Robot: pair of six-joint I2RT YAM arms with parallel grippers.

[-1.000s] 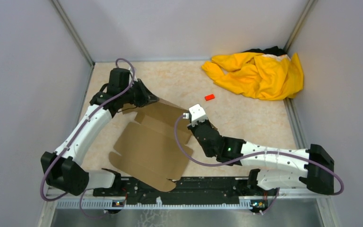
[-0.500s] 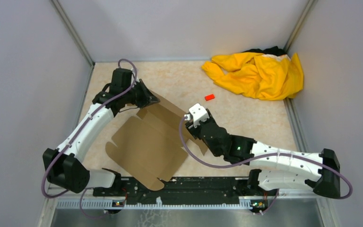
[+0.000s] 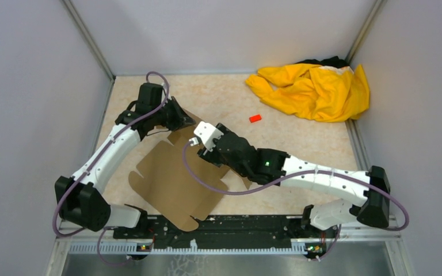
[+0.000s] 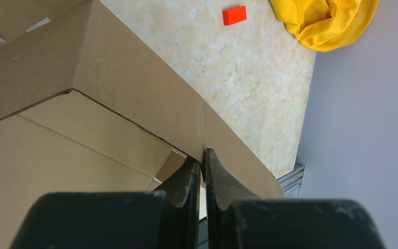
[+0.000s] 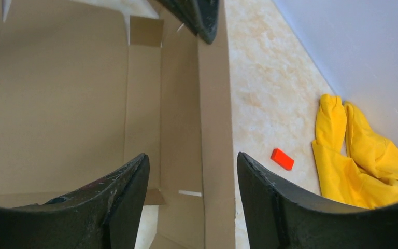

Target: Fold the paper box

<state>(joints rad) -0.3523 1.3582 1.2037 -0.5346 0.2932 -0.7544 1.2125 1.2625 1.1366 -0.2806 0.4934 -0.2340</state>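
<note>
- The paper box (image 3: pixel 167 184) lies mostly flat on the table's (image 3: pixel 322 138) left half, with its near corner at the near edge and its far flap raised.
- The left jaws are pinched shut on that flap's edge.
- The right jaws stand wide apart over the flap's fold, gripping nothing.
- Bare table runs right of the box to the red block (image 3: pixel 255 118) and the yellow cloth (image 3: pixel 313 89) in the far right corner.

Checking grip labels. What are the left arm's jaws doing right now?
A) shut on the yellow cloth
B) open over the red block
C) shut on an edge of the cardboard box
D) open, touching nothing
C: in the left wrist view the left arm's jaws are pinched together on the edge of a raised flap of the cardboard box. The red block and yellow cloth lie well away.
</note>
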